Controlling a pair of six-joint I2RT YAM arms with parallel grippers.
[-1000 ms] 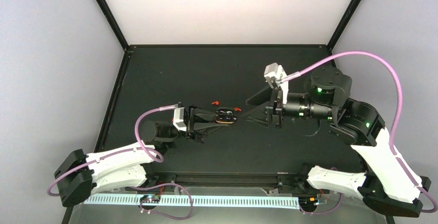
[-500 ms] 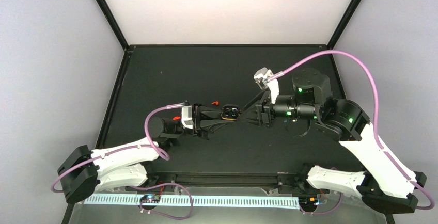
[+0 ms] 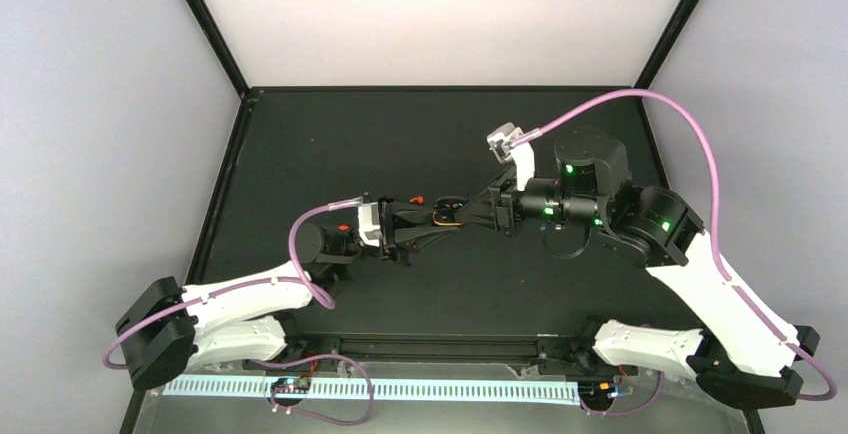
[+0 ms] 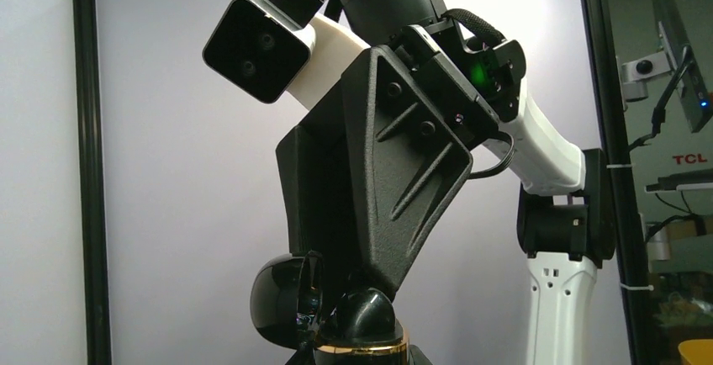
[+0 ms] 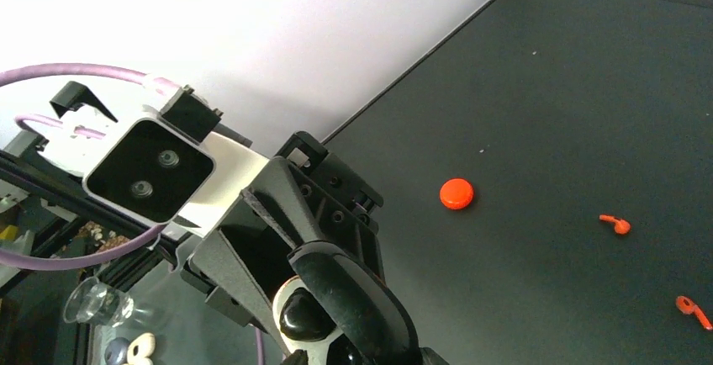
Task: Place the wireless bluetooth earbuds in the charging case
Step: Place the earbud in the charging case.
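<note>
Earbuds [image 5: 616,224] were both outside the case. In the right wrist view, two tiny orange-red pieces lay loose on the dark desk [image 3: 330,144], apart from each other. The second earbud [image 5: 694,310] was at the lower right edge of that view. A small round orange-red disc [image 5: 456,193] lay flat on the desk, not far from them.

The charging case [image 3: 446,217] was in the grip of the left pincer [image 3: 432,222], over the middle part of the desk, with one finger closed against each side of it. The case appeared open: the left wrist view showed two glossy dark rounded halves above an orange rim.

The right pincer [image 3: 478,212] pointed at the case from the opposite side. Its tips were just beside the case or touching it; I could not tell which. How far this pincer was open I could not tell either, because only one broad black finger was seen clearly in the wrist views, and from above the tips merged with the dark case.
</note>
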